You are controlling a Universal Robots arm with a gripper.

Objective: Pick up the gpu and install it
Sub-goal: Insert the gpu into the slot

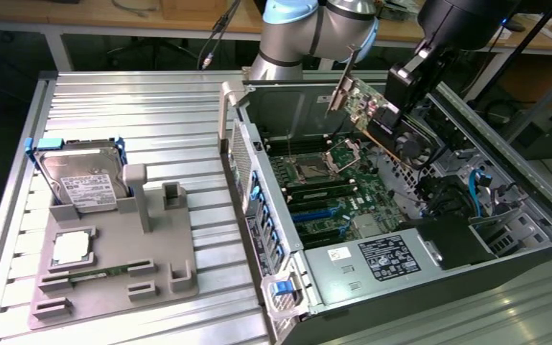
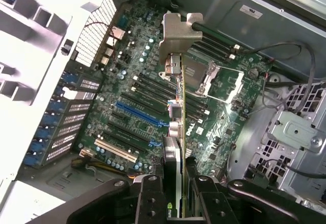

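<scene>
As the gripper (image 1: 397, 106) clamps the gpu (image 1: 366, 108) between its fingers, the card hangs tilted above the open computer case (image 1: 286, 108), at one o'clock from the processor socket (image 1: 315, 170), clear of the motherboard (image 1: 338, 208)

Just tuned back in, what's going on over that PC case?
The arm's hand is shut on the gpu, holding it in the air over the motherboard of the open computer case. Its silver bracket is at the end away from the hand, and the card is not yet seated in a slot. The hard drive and a memory stick sit on the grey fixture at the exterior view's left.
</scene>
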